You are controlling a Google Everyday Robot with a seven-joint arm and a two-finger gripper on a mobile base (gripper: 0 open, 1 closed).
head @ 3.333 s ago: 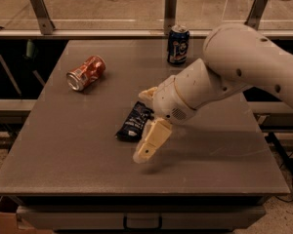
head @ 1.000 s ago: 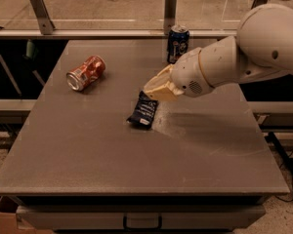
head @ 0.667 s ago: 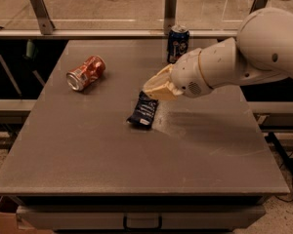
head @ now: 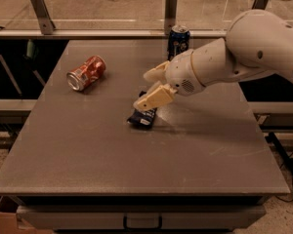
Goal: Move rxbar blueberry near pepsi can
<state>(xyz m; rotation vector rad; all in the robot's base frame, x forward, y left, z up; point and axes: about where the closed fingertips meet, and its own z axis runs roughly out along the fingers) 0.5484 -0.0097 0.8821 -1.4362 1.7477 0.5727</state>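
Just under the gripper [head: 141,90], rxbar blueberry [head: 141,117]

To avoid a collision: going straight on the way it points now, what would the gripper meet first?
The gripper, over the middle of the table, points left and slightly down. Probably it meets the rxbar blueberry just beneath first, otherwise the table; depth is unclear.

one raised camera looks down over the near edge of the table [head: 136,160], with the hand [head: 142,90] mid-frame.
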